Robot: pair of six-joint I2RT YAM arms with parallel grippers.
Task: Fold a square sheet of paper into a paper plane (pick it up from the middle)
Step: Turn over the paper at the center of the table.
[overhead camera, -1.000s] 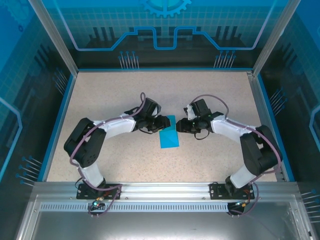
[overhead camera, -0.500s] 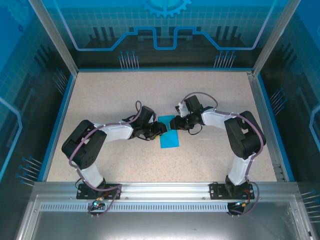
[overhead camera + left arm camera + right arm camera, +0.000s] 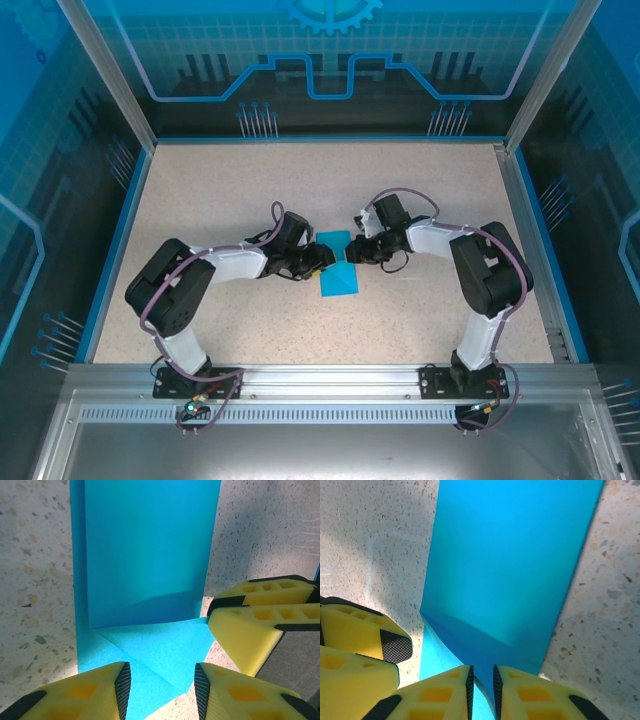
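The square sheet of paper (image 3: 338,270), cyan-blue, lies folded double on the table between both arms. In the left wrist view the sheet (image 3: 150,555) has a corner turned in as a triangle, and my left gripper (image 3: 162,685) stands open astride that corner. The upper layer (image 3: 515,555) curls up off the table in the right wrist view. My right gripper (image 3: 482,685) is closing on its raised edge, which runs between the pads. From above, the left gripper (image 3: 322,257) and right gripper (image 3: 352,250) meet near the sheet's middle. The paper plane is not yet finished.
The speckled table (image 3: 240,190) is fenced by a blue rim and clear enclosure walls (image 3: 130,180). The other arm's yellow fingers (image 3: 260,615) sit close beside my left gripper, and the left arm's fingers (image 3: 360,635) sit close beside my right one.
The right arm moved slightly left near the sheet's middle and its jaws narrowed onto the raised layer. The left arm drew in slightly and has stayed open.
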